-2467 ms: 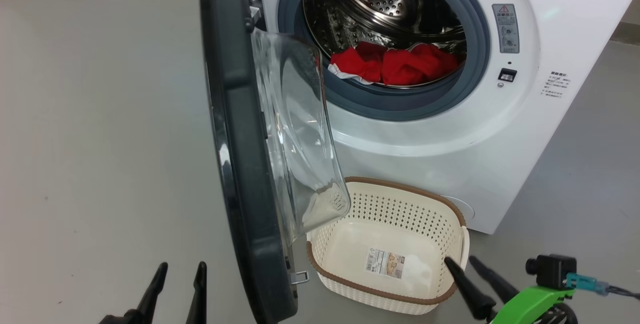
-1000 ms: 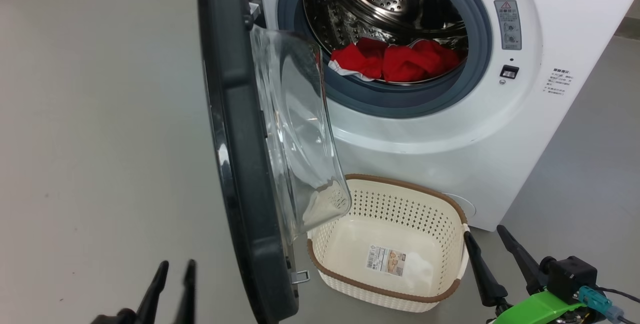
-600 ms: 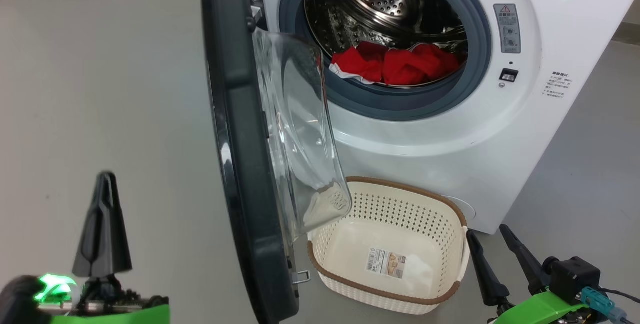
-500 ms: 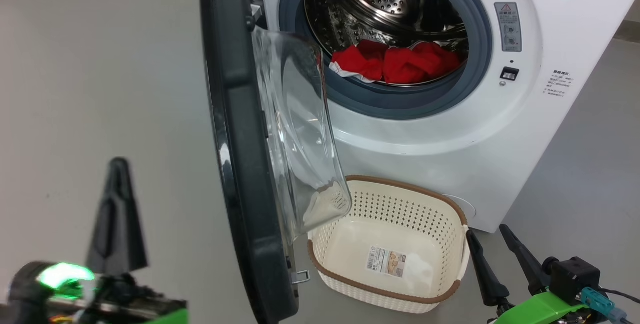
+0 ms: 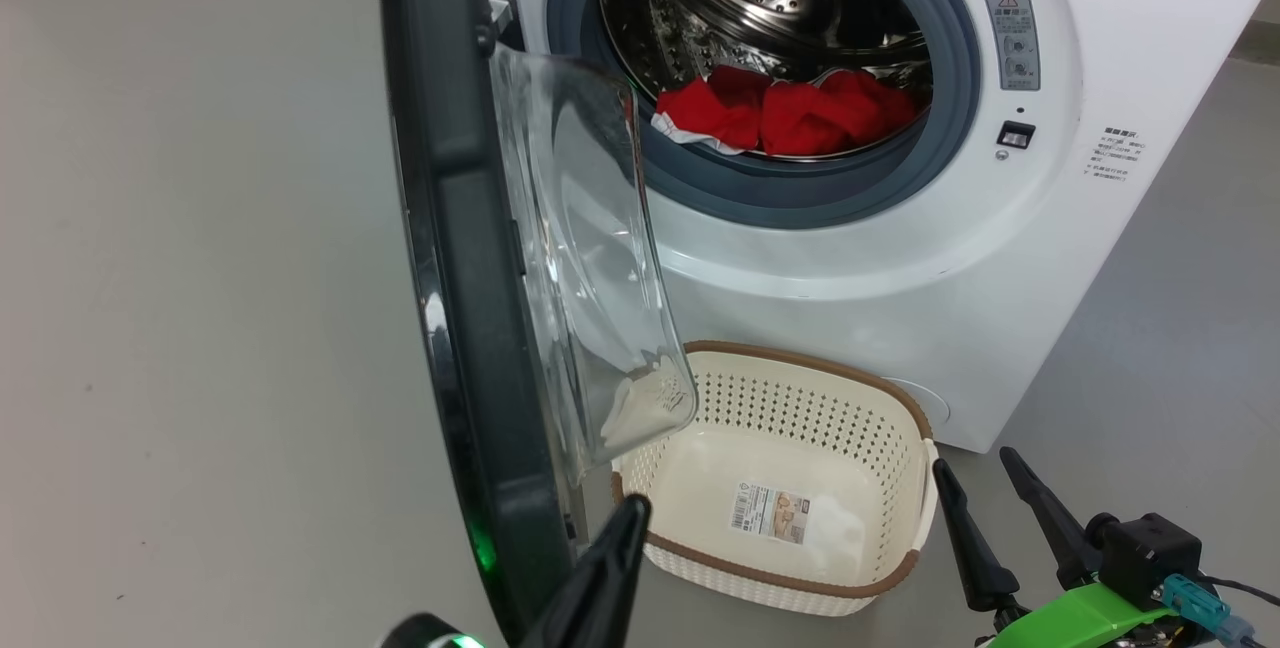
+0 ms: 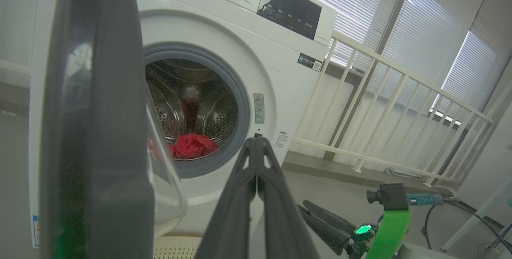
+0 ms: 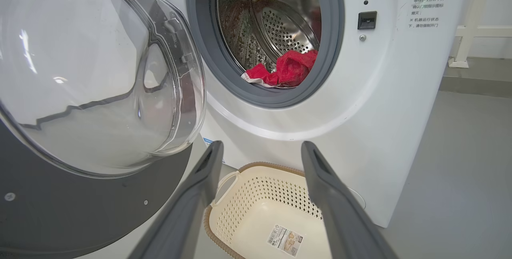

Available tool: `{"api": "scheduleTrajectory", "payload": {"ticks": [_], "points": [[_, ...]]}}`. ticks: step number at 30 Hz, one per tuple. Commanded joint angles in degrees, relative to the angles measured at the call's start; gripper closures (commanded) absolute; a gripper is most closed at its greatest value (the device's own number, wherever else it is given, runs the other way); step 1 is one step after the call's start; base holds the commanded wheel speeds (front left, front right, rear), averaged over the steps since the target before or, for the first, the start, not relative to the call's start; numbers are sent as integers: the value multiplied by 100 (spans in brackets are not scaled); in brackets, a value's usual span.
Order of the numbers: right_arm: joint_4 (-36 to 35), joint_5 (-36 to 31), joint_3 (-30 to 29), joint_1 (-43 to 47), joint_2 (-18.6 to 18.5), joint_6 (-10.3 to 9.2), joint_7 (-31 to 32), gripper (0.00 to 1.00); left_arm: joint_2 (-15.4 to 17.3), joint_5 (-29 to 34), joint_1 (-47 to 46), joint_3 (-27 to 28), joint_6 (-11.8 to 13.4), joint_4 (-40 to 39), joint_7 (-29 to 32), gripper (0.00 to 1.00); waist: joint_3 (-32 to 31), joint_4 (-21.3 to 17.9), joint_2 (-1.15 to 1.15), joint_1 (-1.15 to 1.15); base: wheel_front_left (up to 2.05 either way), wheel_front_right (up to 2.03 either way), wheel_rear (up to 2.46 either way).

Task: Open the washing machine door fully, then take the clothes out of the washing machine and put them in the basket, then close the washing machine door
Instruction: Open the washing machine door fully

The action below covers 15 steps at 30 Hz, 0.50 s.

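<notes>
The washing machine [image 5: 900, 258] stands with its door [image 5: 460, 278] swung out edge-on toward me, the glass bulge facing right. Red clothes [image 5: 790, 113] lie at the drum's front lip. The cream basket [image 5: 800, 408] sits on the floor below the opening, with nothing in it but a paper label. My left gripper [image 5: 625, 533] is shut on nothing, just right of the door's lower edge, beside the basket's left end. In the left wrist view the left gripper [image 6: 258, 141] points at the machine [image 6: 280, 71]. My right gripper [image 5: 970, 463] hangs open beside the basket's right end; its wrist view has the right gripper [image 7: 262, 147] aimed above the basket [image 7: 248, 167], with the clothes [image 7: 288, 67] beyond.
Grey floor [image 5: 200, 278] stretches left of the door. A white railing [image 6: 380, 103] and blinds stand to the machine's right. The door's glass bulge [image 7: 100, 71] overhangs the basket's left corner.
My left gripper has shut and swung from the door's left side, rising, then across to its right lower edge by the basket. The right gripper has risen a little and turned, and is now still; the camera has shifted slightly.
</notes>
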Motion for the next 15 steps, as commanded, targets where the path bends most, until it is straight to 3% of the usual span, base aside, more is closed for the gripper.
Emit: {"api": "scheduleTrajectory", "payload": {"ticks": [1, 15], "points": [[-147, -118, 112, -133, -55, 28, -52, 0, 4, -79, -67, 104, -15, -12, 50, 100, 5, 0, 0, 0, 0, 0, 0], [-118, -127, 144, -180, -60, 28, -52, 0, 4, -456, -259, 129, 453, 1006, 116, 100, 58, 49, 0, 0, 0, 0, 0]]}}
